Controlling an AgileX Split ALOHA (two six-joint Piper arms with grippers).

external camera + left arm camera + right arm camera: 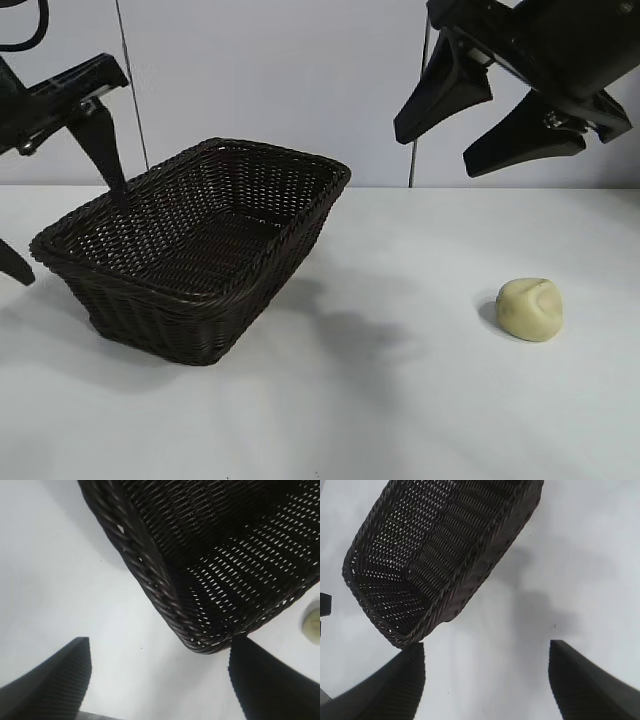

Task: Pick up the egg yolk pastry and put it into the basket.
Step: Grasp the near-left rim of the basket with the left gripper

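The egg yolk pastry (530, 309), a pale cream lump with a creased top, lies on the white table at the right. It shows as a sliver at the edge of the left wrist view (313, 625) and is out of the right wrist view. The dark woven basket (170, 320) stands at the left with nothing in it. My right gripper (433, 152) hangs open high above the table, up and to the left of the pastry, and holds nothing (487, 647). My left gripper (72, 235) is open beside the basket's left corner (150, 580), its fingers empty (161, 645).
The white table (380, 400) runs between basket and pastry. A pale wall (300, 80) closes the back. The basket (445, 545) lies to one side, far below the right gripper.
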